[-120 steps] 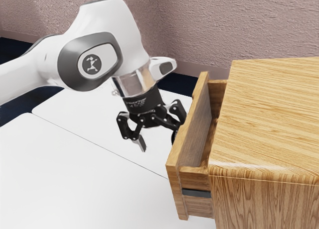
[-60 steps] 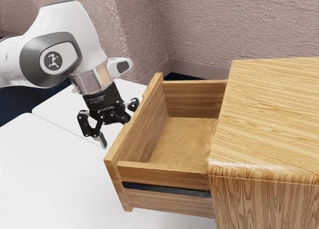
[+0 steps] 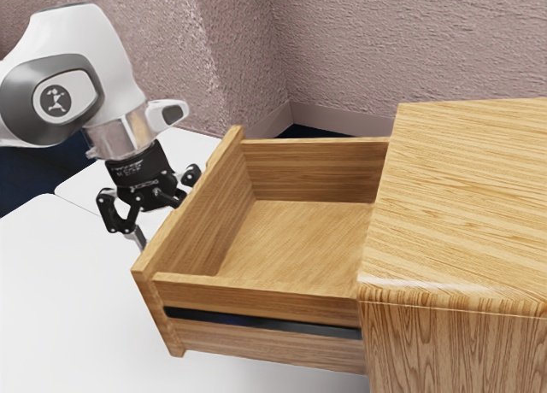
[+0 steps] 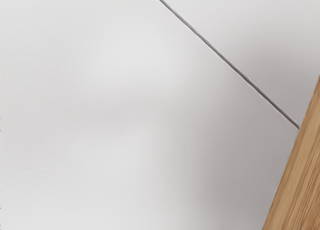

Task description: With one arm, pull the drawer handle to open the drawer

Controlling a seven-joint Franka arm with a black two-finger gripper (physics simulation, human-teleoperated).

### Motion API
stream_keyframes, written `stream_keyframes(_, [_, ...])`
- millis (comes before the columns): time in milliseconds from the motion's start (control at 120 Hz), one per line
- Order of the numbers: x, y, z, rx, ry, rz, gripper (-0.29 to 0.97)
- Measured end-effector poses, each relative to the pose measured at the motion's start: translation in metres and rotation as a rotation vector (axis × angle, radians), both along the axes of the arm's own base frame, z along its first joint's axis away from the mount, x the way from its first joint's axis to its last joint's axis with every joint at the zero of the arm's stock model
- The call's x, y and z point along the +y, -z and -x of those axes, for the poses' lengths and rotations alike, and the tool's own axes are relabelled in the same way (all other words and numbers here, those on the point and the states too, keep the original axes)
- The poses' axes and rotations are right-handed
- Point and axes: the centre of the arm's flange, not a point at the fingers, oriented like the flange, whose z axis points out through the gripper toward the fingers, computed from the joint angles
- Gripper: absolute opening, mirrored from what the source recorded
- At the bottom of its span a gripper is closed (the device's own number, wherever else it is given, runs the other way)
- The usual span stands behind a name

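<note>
The wooden drawer (image 3: 282,248) stands pulled far out of the cabinet (image 3: 461,239), and its inside is bare. Its front panel (image 3: 192,214) faces the exterior view's left, so the handle on its outer face is hidden. My black gripper (image 3: 147,222) hangs against that outer face, pointing down at the table. Its fingers stand wide apart: one finger (image 3: 134,232) shows, and the other is behind the panel. In the wrist view a strip of the wooden front panel (image 4: 300,190) lies beside my hand over the white table.
The white table (image 3: 68,307) has a seam (image 4: 225,65) between two slabs. The textured wall (image 3: 359,43) and dark floor lie behind. The cabinet fills the exterior view's right side.
The drawer has slid far out toward the exterior view's left, from nearly closed to wide open. My gripper and arm moved left with the front panel.
</note>
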Motion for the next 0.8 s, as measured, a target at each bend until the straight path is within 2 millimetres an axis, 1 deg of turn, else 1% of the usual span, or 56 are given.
stream_keyframes(50, [0.006,-0.005,0.004,-0.009,-0.007,0.003,0.67])
stream_keyframes(108, [0.011,-0.017,0.012,-0.031,-0.011,0.008,0.67])
stream_keyframes(175, [0.021,-0.036,0.023,-0.071,-0.022,0.022,0.66])
stream_keyframes(217, [0.026,-0.056,0.030,-0.113,-0.028,0.027,0.66])
stream_keyframes(300, [0.034,-0.105,0.042,-0.210,-0.036,0.033,0.66])
stream_keyframes(333, [0.036,-0.118,0.045,-0.237,-0.038,0.035,0.66])
stream_keyframes(375, [0.037,-0.128,0.048,-0.257,-0.037,0.041,0.67])
stream_keyframes(433, [0.033,-0.133,0.048,-0.269,-0.028,0.047,0.67])
stream_keyframes(508, [0.016,-0.135,0.047,-0.267,0.007,0.050,0.67])
stream_keyframes(567, [0.009,-0.134,0.047,-0.252,0.025,0.056,0.68])
stream_keyframes(667, [-0.005,-0.130,0.042,-0.240,0.085,0.078,0.68])
stream_keyframes(708, [-0.007,-0.130,0.039,-0.267,0.145,0.133,0.68])
stream_keyframes(758, [-0.001,-0.133,0.038,-0.320,0.220,0.235,0.68])
stream_keyframes(800, [0.000,-0.136,0.038,-0.363,0.287,0.291,0.68])
